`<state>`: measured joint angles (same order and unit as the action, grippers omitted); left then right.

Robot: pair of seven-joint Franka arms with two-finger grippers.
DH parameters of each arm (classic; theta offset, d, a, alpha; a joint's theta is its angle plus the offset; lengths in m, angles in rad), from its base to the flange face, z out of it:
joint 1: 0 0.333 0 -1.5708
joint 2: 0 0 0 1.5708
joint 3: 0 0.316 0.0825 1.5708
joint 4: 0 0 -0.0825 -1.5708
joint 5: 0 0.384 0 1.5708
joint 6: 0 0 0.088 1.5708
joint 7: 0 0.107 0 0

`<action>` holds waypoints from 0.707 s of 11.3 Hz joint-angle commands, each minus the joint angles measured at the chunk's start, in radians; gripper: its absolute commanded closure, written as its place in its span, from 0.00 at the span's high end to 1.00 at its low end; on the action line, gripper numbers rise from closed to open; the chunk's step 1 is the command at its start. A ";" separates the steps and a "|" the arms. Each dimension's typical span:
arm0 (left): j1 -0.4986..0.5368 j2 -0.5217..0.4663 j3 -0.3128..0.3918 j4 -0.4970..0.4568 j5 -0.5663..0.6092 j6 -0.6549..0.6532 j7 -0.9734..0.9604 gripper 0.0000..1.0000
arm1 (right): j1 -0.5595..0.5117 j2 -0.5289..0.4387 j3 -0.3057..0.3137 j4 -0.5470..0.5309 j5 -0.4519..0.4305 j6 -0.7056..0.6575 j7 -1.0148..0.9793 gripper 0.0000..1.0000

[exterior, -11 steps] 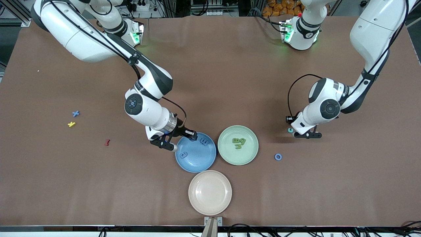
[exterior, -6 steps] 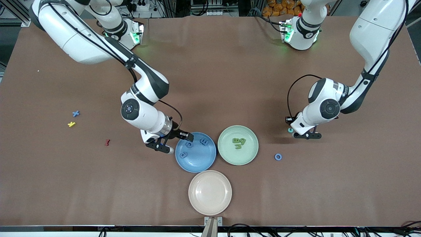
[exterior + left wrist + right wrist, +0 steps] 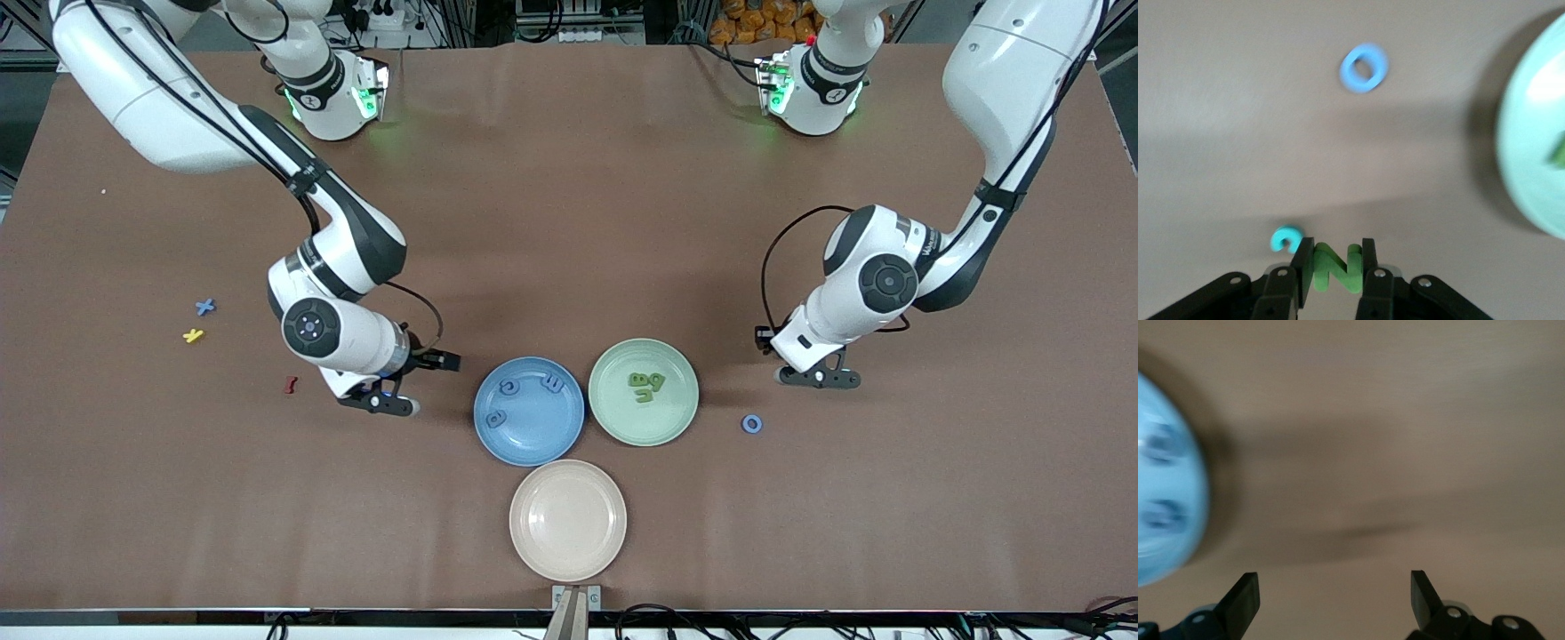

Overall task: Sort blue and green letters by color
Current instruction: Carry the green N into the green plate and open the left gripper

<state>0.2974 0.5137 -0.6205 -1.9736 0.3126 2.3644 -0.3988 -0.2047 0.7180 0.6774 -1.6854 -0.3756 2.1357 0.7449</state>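
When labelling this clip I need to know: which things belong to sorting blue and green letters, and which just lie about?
Job: blue letters on the blue plate; green letters on the green plate; loose blue ring and blue cross; green letter in the left gripper; open right gripper beside the blue plate.
Lying about: yellow letter, red letter, cream plate.

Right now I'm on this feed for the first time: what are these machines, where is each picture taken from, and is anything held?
Two white robot arms work at a brown table. One picture looks down from high across the table; the other two come from cameras on each arm's wrist. The left pincer is shut on a green letter, above the table near the green plate. The right pincer is open and empty beside the blue plate, which holds three blue letters. A blue ring letter, a small teal letter and a cream plate lie loose.
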 commanded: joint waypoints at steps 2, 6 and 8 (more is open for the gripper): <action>-0.111 0.095 -0.053 0.218 -0.033 -0.037 -0.020 0.00 | -0.140 -0.235 0.018 -0.307 -0.108 0.021 -0.009 1.00; -0.305 0.274 0.005 0.453 -0.035 -0.014 -0.020 0.22 | -0.530 -0.244 0.213 -0.469 -0.109 0.122 -0.238 1.00; -0.394 0.302 0.080 0.504 -0.037 0.024 -0.018 0.31 | -0.777 -0.252 0.357 -0.554 -0.118 0.128 -0.342 1.00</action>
<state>-0.0050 0.7460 -0.6175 -1.5853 0.2872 2.3662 -0.4249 -0.7064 0.5039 0.8621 -2.1110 -0.4761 2.2268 0.5099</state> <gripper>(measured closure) 0.674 0.000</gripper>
